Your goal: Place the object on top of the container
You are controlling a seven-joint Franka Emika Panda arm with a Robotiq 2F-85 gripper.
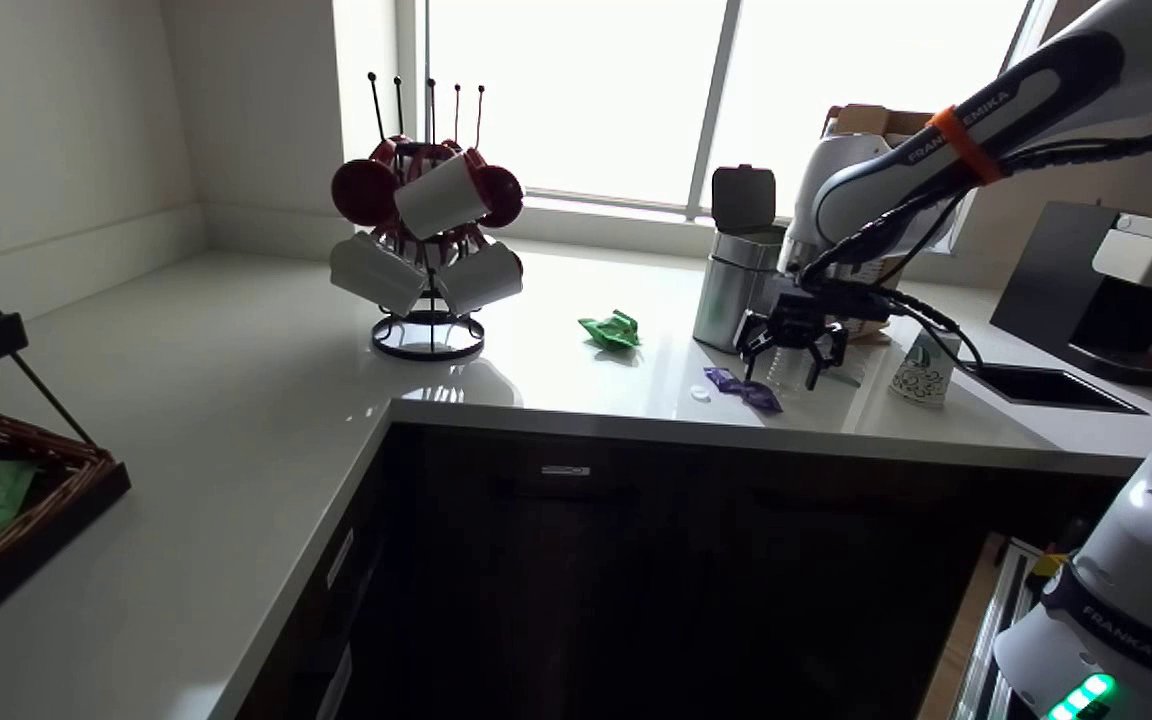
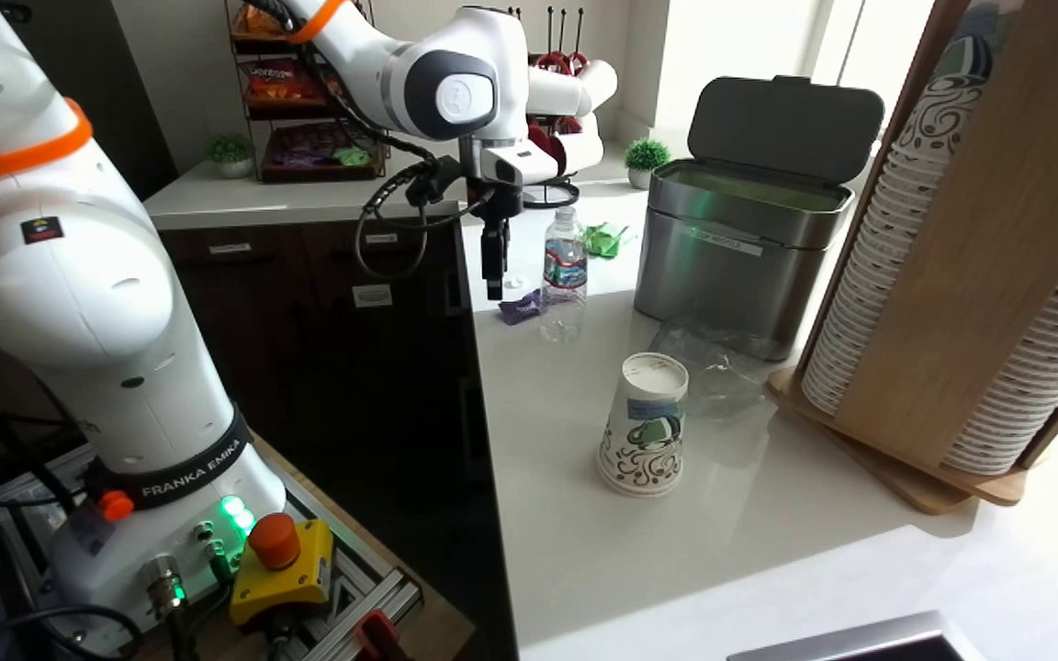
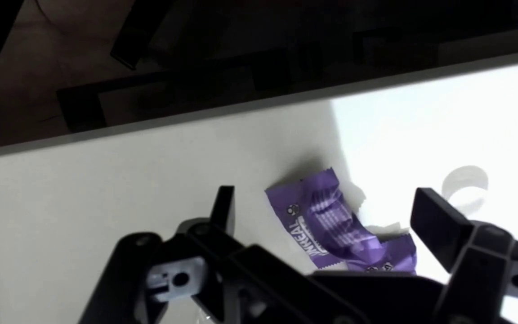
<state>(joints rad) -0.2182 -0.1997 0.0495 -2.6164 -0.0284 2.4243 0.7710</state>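
Observation:
A purple wrapped snack packet lies on the white counter near its front edge; it shows in both exterior views (image 1: 760, 396) (image 2: 522, 309) and in the wrist view (image 3: 331, 220). My gripper (image 1: 781, 382) (image 2: 494, 289) (image 3: 325, 194) is open and empty above the packet, fingers pointing down. In the wrist view the packet lies between the two fingers, its lower end partly hidden by the gripper body. The container, a white paper cup with a scroll pattern, stands upside down on the counter in both exterior views (image 1: 921, 375) (image 2: 644, 431). It is out of the wrist view.
A clear water bottle (image 2: 564, 271) stands beside the packet. A small white cap (image 1: 700, 394) lies near it. A metal canister (image 2: 740, 266) with open lid, clear plastic (image 2: 722, 372), a wooden cup holder (image 2: 896, 303), a green packet (image 1: 614, 330) and a mug rack (image 1: 428, 350) stand around.

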